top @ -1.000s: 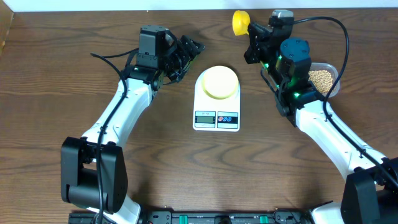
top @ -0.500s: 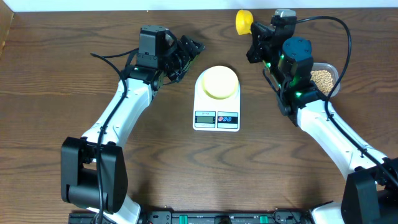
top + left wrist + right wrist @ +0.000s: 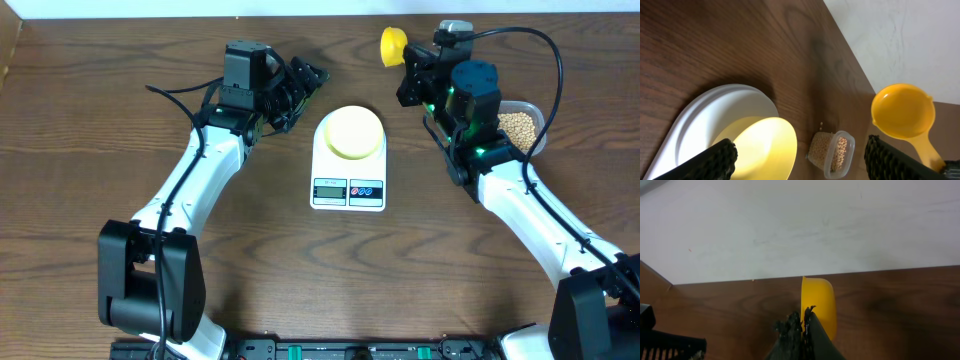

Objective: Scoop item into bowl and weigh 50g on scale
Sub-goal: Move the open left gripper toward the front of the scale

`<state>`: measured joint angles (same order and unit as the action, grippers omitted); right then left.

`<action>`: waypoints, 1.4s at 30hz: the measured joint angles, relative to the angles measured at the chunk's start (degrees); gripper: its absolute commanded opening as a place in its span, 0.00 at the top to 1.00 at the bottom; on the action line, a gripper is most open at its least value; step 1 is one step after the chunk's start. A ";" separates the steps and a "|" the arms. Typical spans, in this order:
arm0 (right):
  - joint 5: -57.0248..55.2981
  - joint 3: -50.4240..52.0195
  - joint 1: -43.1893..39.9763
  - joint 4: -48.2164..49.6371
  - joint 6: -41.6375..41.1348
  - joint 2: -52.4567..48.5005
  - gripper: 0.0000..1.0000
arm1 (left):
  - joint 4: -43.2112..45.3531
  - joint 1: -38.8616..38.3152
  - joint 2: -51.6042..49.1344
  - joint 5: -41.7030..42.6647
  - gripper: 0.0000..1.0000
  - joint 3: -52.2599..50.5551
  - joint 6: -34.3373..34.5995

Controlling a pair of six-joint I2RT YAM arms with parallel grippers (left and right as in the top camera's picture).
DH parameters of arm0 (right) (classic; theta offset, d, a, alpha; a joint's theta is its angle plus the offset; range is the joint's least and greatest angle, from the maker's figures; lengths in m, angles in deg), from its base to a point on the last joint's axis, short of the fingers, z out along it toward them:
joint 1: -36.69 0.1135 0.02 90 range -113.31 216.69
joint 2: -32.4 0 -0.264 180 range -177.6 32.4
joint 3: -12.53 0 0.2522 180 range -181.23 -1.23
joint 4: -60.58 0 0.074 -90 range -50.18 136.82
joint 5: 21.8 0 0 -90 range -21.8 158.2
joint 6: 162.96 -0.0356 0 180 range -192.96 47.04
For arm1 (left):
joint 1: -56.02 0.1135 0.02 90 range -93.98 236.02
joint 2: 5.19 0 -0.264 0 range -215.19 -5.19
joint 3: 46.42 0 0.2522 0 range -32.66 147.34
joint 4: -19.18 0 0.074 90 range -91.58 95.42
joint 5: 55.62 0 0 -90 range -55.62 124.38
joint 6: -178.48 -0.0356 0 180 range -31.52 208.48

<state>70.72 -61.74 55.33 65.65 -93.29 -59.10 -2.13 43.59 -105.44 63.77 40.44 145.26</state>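
on the scale [image 3: 347,190] at the table's centre, the bowl [image 3: 352,132] sits empty. at one o'clock from it the right gripper [image 3: 411,62] is clenched on the yellow scoop [image 3: 392,44], whose raised cup shows no load. the beans [image 3: 517,124] in view nearly all lie in the clear container [image 3: 541,114] at three o'clock. the left gripper [image 3: 304,80], at ten o'clock, hangs released, grasping nothing. by my judgement nothing has been delivered yet: scooping, pouring and weighing all lie ahead.

The left arm [image 3: 190,185] and the right arm [image 3: 530,215] both have smooth white shells joined by blocky black joints. Black cables [image 3: 540,40] loop off the wrists. The right arm carries a round teal cap [image 3: 472,80] with green lights [image 3: 478,150] near it. The left fingers [image 3: 720,160] are black and ribbed.
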 measured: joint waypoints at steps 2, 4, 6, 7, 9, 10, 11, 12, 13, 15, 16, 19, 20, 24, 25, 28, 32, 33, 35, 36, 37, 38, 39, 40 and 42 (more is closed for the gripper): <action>0.00 0.00 0.00 -0.20 0.00 0.00 0.99 | 0.00 0.00 0.00 0.00 0.17 0.00 0.00; 0.00 0.00 -0.02 -0.20 0.00 0.00 0.99 | 0.00 0.00 0.00 0.00 0.17 0.00 0.00; -0.26 0.00 -0.02 -0.15 0.00 0.00 0.99 | 0.00 0.00 0.00 0.00 0.17 0.00 0.00; -0.55 0.00 -0.02 -0.17 0.00 0.00 0.99 | 0.00 0.00 0.00 0.00 0.17 0.00 0.00; -1.09 0.00 -0.04 -0.17 0.00 0.00 0.99 | 0.02 0.00 0.00 0.00 0.16 0.00 0.04; -1.22 0.00 -0.04 -0.17 0.00 0.00 0.99 | 0.09 0.00 0.00 0.00 0.16 0.00 0.28; -1.33 0.00 -0.04 -0.13 0.00 0.00 0.99 | 0.13 0.00 0.00 -0.02 0.16 0.00 0.59; -1.44 0.00 -0.04 -0.13 0.00 0.00 0.99 | 0.13 0.00 0.00 0.00 0.16 0.00 1.05; -1.51 0.00 -0.04 -0.09 0.00 0.00 0.99 | 0.13 0.00 0.00 -0.02 0.16 0.00 1.55; -1.57 0.00 -0.04 0.24 0.00 0.00 0.99 | 0.11 0.00 0.00 0.00 0.17 0.00 2.03; -1.70 0.00 -0.04 0.39 0.00 0.00 0.99 | 0.13 0.00 0.00 -0.02 0.16 0.00 2.21; -1.92 0.00 -0.04 0.74 0.00 0.00 0.99 | 0.11 0.00 0.00 -0.02 0.16 0.00 2.73; -1.95 0.00 -0.04 0.72 0.00 0.00 0.99 | 0.13 0.00 0.00 0.00 0.16 0.00 2.89; -1.97 0.00 -0.04 0.72 0.00 0.00 0.99 | 0.07 0.00 0.00 -0.20 0.17 0.00 3.04; -1.97 0.00 -0.04 0.72 0.00 0.00 0.99 | -0.11 0.00 0.00 -0.24 0.16 0.00 2.97; -1.99 0.00 -0.04 0.72 0.00 0.00 0.99 | -2.54 0.00 0.00 -1.01 0.17 0.00 1.88; -2.05 0.00 -0.04 0.76 0.00 0.00 0.99 | -8.59 0.00 0.00 -2.10 0.16 0.04 0.48; -2.10 0.00 -0.04 0.74 0.00 0.00 0.99 | -10.01 0.00 0.00 -2.36 0.16 0.02 -0.17; -2.12 0.00 -0.04 0.74 0.00 0.00 0.99 | -10.38 0.00 0.00 -2.62 0.16 0.04 -2.27; -2.12 0.00 -0.04 0.72 0.00 0.00 0.99 | -10.10 0.00 0.02 -2.64 0.16 0.02 -3.76; -2.12 0.00 -0.04 0.74 0.00 0.00 0.99 | -9.97 0.00 0.02 -2.64 0.16 0.04 -5.07; -2.12 0.00 -0.04 0.72 0.00 0.00 0.99 | -9.99 0.00 0.02 -2.64 0.16 0.04 -6.67; -2.12 0.00 -0.04 0.70 0.00 0.00 0.99 | -10.01 0.00 0.02 -2.64 0.17 0.02 -8.33; -2.12 0.00 -0.04 0.70 0.00 0.00 0.99 | -10.03 0.00 0.02 -2.64 0.16 0.04 -9.75; -2.12 0.00 -0.04 0.70 0.00 0.00 0.99 | -10.10 0.00 0.02 -2.49 0.16 0.04 -13.42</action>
<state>68.60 -61.74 55.28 66.34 -93.29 -59.10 -12.23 43.59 -105.42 61.28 40.48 131.84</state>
